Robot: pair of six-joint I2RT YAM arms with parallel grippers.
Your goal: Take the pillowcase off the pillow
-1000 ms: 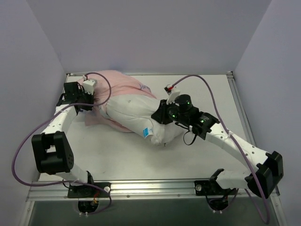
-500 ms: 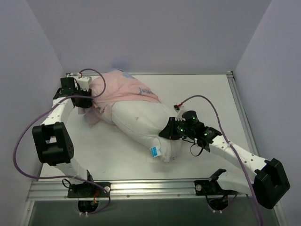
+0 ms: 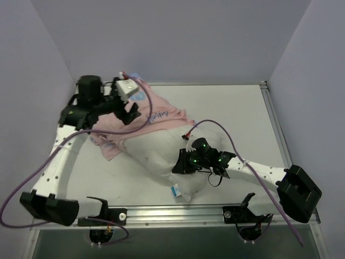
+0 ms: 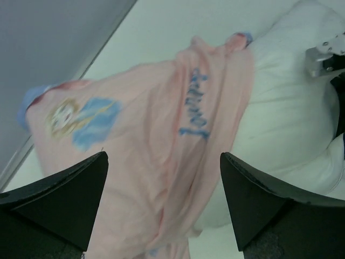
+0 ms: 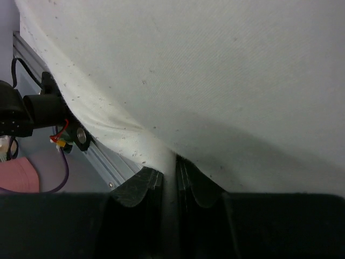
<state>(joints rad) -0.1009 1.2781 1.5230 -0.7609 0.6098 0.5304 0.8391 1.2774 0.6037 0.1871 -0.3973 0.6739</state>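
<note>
The pink pillowcase (image 3: 159,113) lies crumpled at the back left, still draped over the far end of the white pillow (image 3: 153,156). In the left wrist view the pillowcase (image 4: 145,135) shows blue lettering and a cartoon print, with the pillow (image 4: 285,118) to its right. My left gripper (image 3: 129,111) hovers over the pillowcase, open (image 4: 161,199), nothing between its fingers. My right gripper (image 3: 180,164) is shut on a pinch of the pillow's fabric (image 5: 170,172) near the front rail. The pillow's blue-and-white label (image 3: 175,190) points toward the near edge.
The white table (image 3: 242,118) is boxed in by pale walls on the left, back and right. An aluminium rail (image 3: 178,215) runs along the near edge, close to the pillow's corner. Purple cables (image 3: 226,129) loop over both arms.
My left gripper has opened, let go of the pillowcase and swung up and to the right. My right arm has dragged the pillow toward the near edge, baring more white cushion.
</note>
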